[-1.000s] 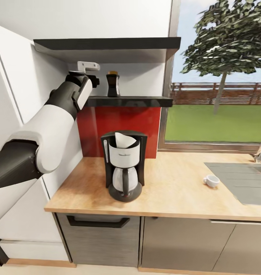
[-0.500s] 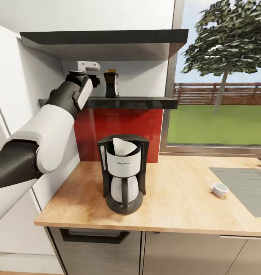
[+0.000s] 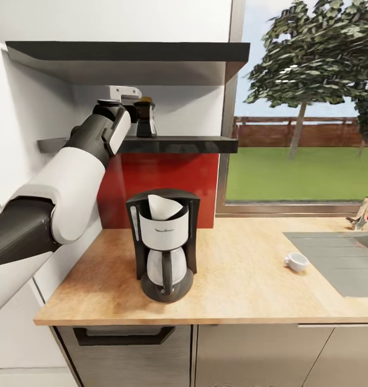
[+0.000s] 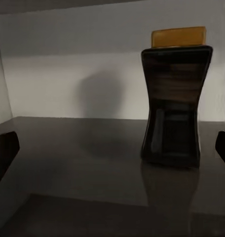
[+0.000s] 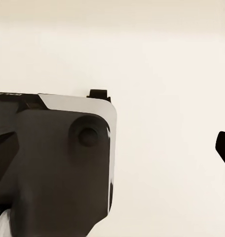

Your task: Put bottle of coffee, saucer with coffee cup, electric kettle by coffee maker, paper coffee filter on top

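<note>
Left gripper [image 4: 112,143], jaws spread wide, faces the dark hourglass jar with yellow cap [image 4: 175,98] standing upright on the thin black shelf [image 3: 173,144]. It should centre on the jar's narrow waist before closing.

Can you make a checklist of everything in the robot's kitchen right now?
Surface: light tan wood-look countertop, grey sink inset at its right.
Job's things: black-and-silver coffee maker on the counter, white paper filter in its top; dark jar with yellow cap upright on the thin black shelf; small white cup beside the sink.
Clutter: nothing seen.
Grippers: left gripper open, fingers either side, jar between them, not touching; right gripper's state cannot be told.
Cables: nothing seen.
Surroundings: red backsplash, window showing a tree.
</note>
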Available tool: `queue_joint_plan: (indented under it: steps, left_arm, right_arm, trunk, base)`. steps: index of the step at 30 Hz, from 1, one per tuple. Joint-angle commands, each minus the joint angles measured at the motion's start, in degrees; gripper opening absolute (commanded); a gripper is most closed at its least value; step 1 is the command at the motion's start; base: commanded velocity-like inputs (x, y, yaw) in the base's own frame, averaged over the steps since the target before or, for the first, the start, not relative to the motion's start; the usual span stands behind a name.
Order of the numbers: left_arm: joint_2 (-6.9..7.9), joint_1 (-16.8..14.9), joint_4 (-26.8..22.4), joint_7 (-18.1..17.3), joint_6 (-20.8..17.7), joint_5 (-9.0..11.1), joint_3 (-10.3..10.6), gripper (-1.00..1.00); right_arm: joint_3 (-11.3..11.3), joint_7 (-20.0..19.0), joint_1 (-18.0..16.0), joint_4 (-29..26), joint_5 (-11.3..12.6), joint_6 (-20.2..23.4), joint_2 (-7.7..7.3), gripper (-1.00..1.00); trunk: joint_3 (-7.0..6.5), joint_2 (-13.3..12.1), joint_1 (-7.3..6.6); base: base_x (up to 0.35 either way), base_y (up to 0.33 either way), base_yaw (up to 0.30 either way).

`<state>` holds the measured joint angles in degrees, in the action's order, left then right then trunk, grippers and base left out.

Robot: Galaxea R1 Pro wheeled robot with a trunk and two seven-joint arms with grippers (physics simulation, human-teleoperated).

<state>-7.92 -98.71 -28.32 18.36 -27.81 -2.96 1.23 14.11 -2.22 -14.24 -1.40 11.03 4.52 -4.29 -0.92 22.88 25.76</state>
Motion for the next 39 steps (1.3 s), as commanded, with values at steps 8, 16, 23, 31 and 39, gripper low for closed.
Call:
queue_joint_plan:
  steps: [8, 16, 23, 31, 39]
  left_arm:
    - [0.07, 0.01, -0.07, 0.02, -0.33, -0.29, 0.09, 1.0]
    - [0.19, 0.01, -0.38, 0.01, -0.18, -0.33, 0.25, 1.0]
    - [0.11, 0.01, -0.4, -0.14, -0.2, -0.29, 0.26, 1.0]
    - [0.06, 0.01, -0.34, -0.34, -0.18, -0.29, 0.09, 1.0]
    - [0.04, 0.01, -0.26, -0.34, -0.14, -0.29, 0.23, 1.0]
  right_arm:
    - [0.56, -0.13, 0.0, -0.1, 0.58, 0.32, -0.02, 1.0]
    - [0.56, -0.07, 0.0, -0.1, 0.58, 0.23, 0.06, 1.0]
    - [0.54, -0.06, 0.0, -0.1, 0.58, 0.23, 0.07, 1.0]
    - [0.51, -0.06, 0.0, -0.06, 0.58, 0.29, -0.01, 1.0]
    - [0.57, -0.33, 0.0, -0.1, 0.42, 0.04, 0.18, 1.0]
  trunk:
    - [0.03, 0.04, 0.02]
    - [0.03, 0.04, 0.02]
    - [0.03, 0.04, 0.02]
    - [0.03, 0.04, 0.02]
    - [0.03, 0.04, 0.02]
  base:
    - [0.0, 0.0, -0.076]
    - [0.12, 0.0, -0.002]
    - [0.07, 0.0, 0.0]
    - [0.146, 0.0, 0.0]
    - [0.049, 0.0, 0.0]
